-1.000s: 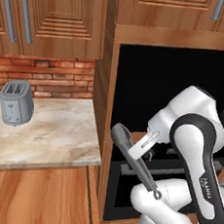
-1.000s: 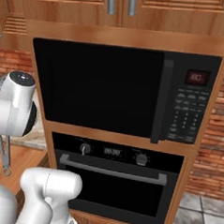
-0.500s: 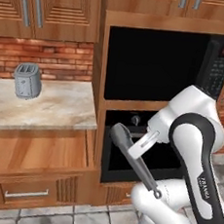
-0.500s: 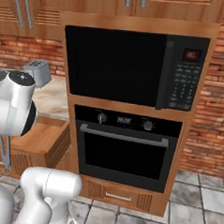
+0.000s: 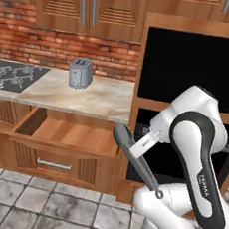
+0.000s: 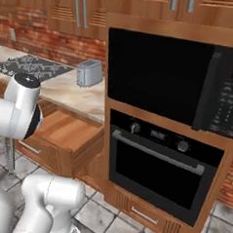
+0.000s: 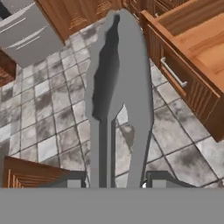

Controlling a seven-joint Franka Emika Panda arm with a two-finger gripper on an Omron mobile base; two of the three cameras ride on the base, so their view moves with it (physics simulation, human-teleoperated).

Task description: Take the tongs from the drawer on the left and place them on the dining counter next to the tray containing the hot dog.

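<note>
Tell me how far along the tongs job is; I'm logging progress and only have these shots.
Done: the drawer stands open with nothing visible inside, and the tongs are out, clamped in the pincer. In hand: they hang over the tiled floor in front of the oven. Left: getting them to the dining counter and setting them down beside the hot dog tray.

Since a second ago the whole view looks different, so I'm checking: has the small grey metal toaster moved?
No. The small grey metal toaster stands at the same spot on the marbled counter by the brick wall; the camera moved.
</note>
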